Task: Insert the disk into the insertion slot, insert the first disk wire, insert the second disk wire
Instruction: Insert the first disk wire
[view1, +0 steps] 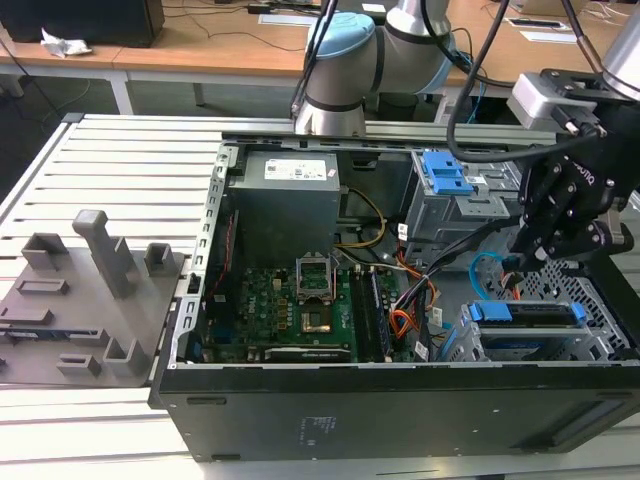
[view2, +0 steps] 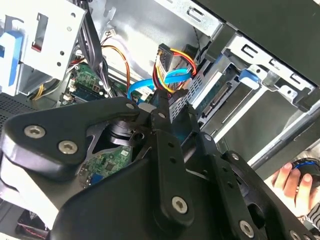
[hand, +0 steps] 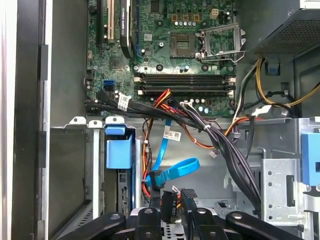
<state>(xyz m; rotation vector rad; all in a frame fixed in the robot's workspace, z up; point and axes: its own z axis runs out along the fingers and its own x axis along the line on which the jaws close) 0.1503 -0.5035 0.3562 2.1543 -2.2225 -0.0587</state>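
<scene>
On the exterior view's left I see a grey fixture (view1: 90, 290) lying on the slatted surface (view1: 120, 160), just beside the open computer case (view1: 350, 410). Moving rightward, the motherboard (view1: 290, 300) lies flat on the case floor, and past it stands the taller cage with blue latches (view1: 445, 180). Toward the exterior view's right my gripper (view1: 524, 262) hangs inside the case, just above one end of the disk (view1: 525, 313). The disk stands on edge, seated in the insertion slot (view1: 605, 312) with its blue carrier uppermost. In the first wrist view the jaws are still part open around the black connector of the first disk wire (hand: 169, 207). The second disk wire (hand: 175, 170) loops free just beside that connector, its dark plug hanging near the jaws. In the second wrist view a person's hand (view2: 290, 182) shows beyond the case wall.
</scene>
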